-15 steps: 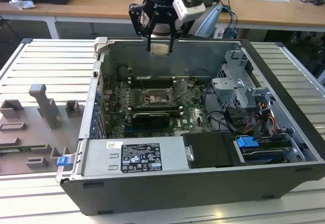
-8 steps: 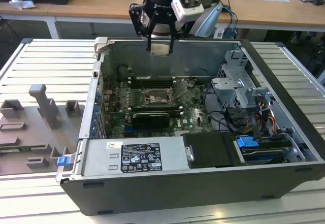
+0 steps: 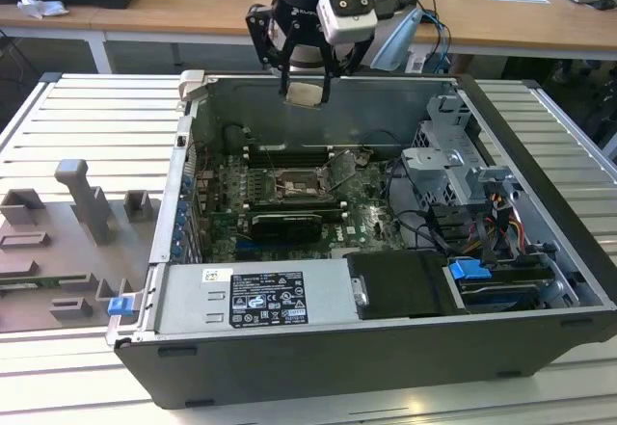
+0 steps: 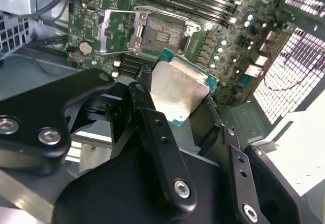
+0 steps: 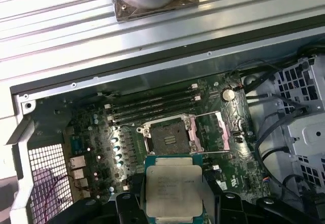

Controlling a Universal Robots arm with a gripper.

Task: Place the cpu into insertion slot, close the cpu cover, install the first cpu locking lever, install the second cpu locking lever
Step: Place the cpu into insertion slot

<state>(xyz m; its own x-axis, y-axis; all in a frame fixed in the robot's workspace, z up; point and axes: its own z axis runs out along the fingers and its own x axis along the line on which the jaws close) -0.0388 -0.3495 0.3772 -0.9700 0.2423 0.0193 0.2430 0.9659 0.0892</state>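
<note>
Fingers [image 3: 285, 76] of the gripper [image 3: 307, 88] pinch the cpu [image 3: 307, 94] by its edges in the exterior view, high above the open computer case [image 3: 318, 372] — placing, we judge, is the step in hand. In the second wrist view its dull metal top hangs apart from the insertion slot [image 4: 162, 35], silvery cpu cover [image 4: 105, 31] lying open. In the first wrist view, seating needs the cpu [image 5: 172, 191] squared to that slot.

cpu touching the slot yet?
Apart. Exterior view: the cpu is held in the gripper high above the slot, with open space between them.
</note>
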